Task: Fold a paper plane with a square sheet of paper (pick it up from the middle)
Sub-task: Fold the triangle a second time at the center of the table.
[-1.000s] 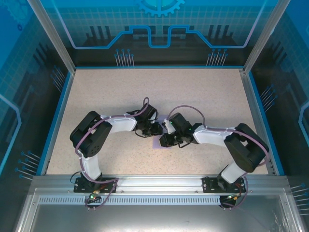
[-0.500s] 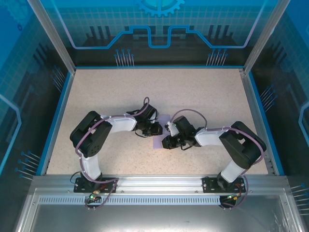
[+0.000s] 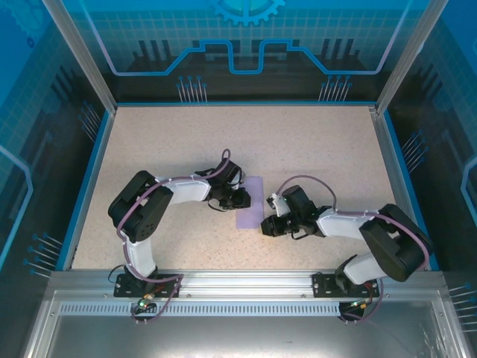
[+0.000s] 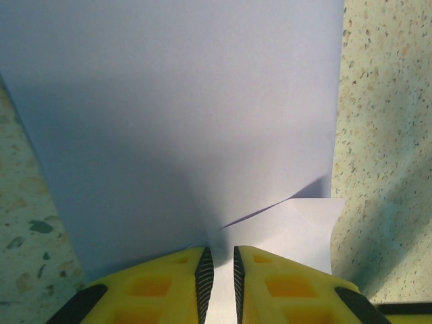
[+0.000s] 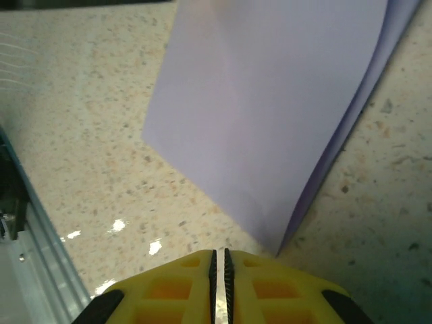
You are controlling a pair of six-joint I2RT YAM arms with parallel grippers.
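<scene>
The square sheet of paper (image 3: pixel 255 203) lies on the speckled table (image 3: pixel 313 149), about midway between left and right and a little nearer than the table's centre. It is doubled over, so from above it reads as a narrow lavender strip running from near to far.

The left pincer (image 3: pixel 242 200) reaches in from the left and meets the strip's left edge about halfway along it. In the left wrist view its yellow fingers (image 4: pixel 165 283) stand almost together. Only a thin slit (image 4: pixel 219 270) lies between them, pale paper shows in it, and they seem to be pinching the sheet (image 4: pixel 189 121) at its edge. A shadowed crease runs up and to the right from the fingertips, where the top layer lifts slightly off the one beneath. Speckled table (image 4: pixel 385 101) shows on either side.

The right pincer (image 3: pixel 264 226) sits low at the strip's near right corner. In the right wrist view its fingers (image 5: pixel 182 277) are pressed together, with a hairline gap (image 5: pixel 219 264) and nothing between them. The sheet's (image 5: pixel 263 101) closest corner lies just beyond the tips and slightly to one side. There 2 layers can be told apart, the lower one peeking out as a darker band along one edge. The table (image 5: pixel 88 101) runs back to a metal rail (image 5: pixel 20 236) at the side.
</scene>
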